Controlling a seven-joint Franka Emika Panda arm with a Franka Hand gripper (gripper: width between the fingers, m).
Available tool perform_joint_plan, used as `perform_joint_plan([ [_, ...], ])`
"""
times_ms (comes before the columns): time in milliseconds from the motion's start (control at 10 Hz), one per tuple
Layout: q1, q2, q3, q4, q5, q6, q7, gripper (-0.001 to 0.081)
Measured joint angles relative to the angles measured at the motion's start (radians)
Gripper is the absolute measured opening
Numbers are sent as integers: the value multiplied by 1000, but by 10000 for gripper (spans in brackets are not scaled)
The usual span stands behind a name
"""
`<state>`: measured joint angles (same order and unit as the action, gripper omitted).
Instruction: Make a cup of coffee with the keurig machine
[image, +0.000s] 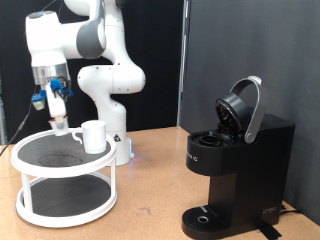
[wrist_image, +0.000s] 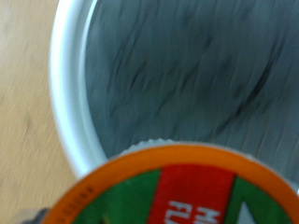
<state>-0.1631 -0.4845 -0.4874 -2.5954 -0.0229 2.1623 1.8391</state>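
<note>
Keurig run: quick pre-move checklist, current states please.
1. keurig machine lid raised: ok, it stands open.
2. Pod in the gripper: ok, the wrist view shows an orange-rimmed pod; jaws themselves cannot tell.
3. Gripper clear of the cup: ok, the cup stands beside it on the white two-tier rack.
4. Cup on the machine's drip base: not ok, the cup is on the rack's top tier.
5. Pod chamber empty: cannot tell.
</note>
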Motion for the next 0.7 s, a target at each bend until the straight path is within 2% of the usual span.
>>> perform_joint_plan([
  [100,45,0,-11,32,92,-67,-64,359],
  [300,114,0,-13,69,218,-105,-107,359],
  [400,128,1,-12,74,239,-105,-106,357],
  [500,126,2,-12,73,235,-105,-106,357],
  [600,129,2,-16,75,274,-125,-108,357],
  [700,144,2,-23,84,353,-156,-111,357],
])
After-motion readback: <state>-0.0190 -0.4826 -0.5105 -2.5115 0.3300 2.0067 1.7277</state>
